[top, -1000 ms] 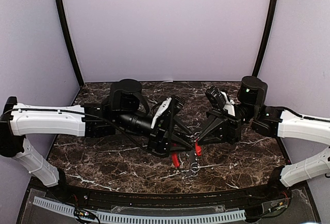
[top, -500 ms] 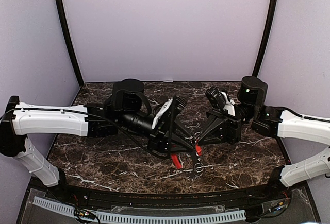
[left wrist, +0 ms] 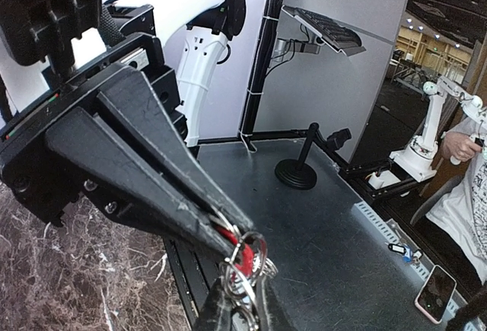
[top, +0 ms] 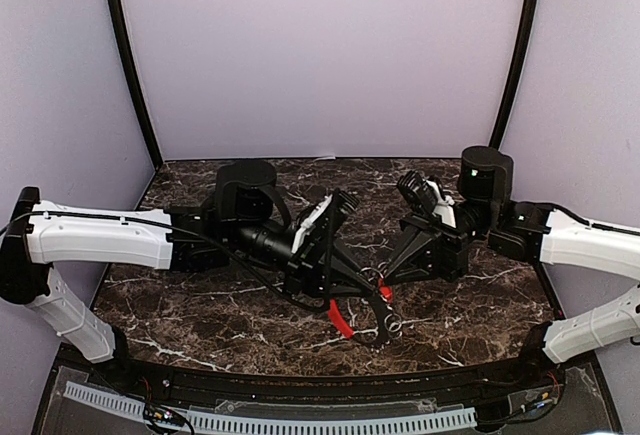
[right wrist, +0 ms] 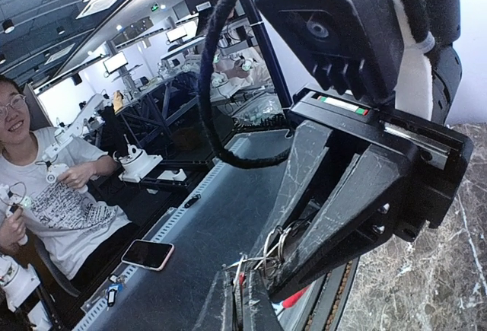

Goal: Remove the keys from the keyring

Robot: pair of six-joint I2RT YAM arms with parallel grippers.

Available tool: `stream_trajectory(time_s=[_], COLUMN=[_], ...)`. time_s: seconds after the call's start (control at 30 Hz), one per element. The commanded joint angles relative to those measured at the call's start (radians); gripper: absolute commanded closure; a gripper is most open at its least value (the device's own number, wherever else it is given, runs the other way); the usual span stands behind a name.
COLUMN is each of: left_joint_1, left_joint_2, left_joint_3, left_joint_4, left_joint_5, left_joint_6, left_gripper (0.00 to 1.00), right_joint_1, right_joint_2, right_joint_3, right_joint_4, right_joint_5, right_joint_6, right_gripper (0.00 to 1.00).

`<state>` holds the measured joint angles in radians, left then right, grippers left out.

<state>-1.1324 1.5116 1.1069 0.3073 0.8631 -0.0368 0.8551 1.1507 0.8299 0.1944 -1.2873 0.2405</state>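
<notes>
L gripper [left wrist: 238, 243] jaws narrow, pinching red-sleeved silvery wire keyring [left wrist: 253, 259]. R gripper [right wrist: 234, 298] jaws near-closed, hold unclear. Keep L firm; R winds tiny red-headed key [top: 385, 293], at its tips, off coil.

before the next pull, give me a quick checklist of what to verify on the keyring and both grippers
1. left gripper shut on the keyring: ok
2. right gripper closed at the ring cluster: ok
3. what the right gripper pinches, the key or wire: cannot tell
4. key off the keyring: cannot tell, the fingers hide the join
5. red sleeve between the left gripper's fingertips: ok
</notes>
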Motion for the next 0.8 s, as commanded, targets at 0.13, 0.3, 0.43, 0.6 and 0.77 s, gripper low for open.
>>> stream_trajectory(time_s=[0.13, 0.3, 0.43, 0.6, 0.77], left_joint_1=[-0.004, -0.004, -0.002, 0.002, 0.006], left_joint_2=[-0.032, -0.039, -0.056, -0.085, -0.118], left_joint_3=[-0.064, -0.089, -0.126, -0.158, -0.186], left_joint_4=[0.099, 0.116, 0.170, 0.205, 0.206], left_joint_5=[0.028, 0.020, 0.004, -0.051, -0.157], left_joint_6=[-0.096, -0.119, -0.152, -0.177, -0.176], left_gripper=[1.00, 1.00, 1.00, 1.00, 1.00], right_joint_1=[0.002, 0.000, -0.001, 0.000, 0.000], right_joint_2=[-0.007, -0.021, -0.038, -0.059, -0.075], right_joint_3=[0.091, 0.095, 0.098, 0.098, 0.101], right_joint_4=[-0.210, -0.238, -0.288, -0.325, -0.358], right_joint_5=[0.028, 0.050, 0.073, 0.092, 0.107], right_joint_6=[-0.159, -0.177, -0.199, -0.205, -0.203], right_gripper=[1.00, 1.00, 1.00, 1.00, 1.00])
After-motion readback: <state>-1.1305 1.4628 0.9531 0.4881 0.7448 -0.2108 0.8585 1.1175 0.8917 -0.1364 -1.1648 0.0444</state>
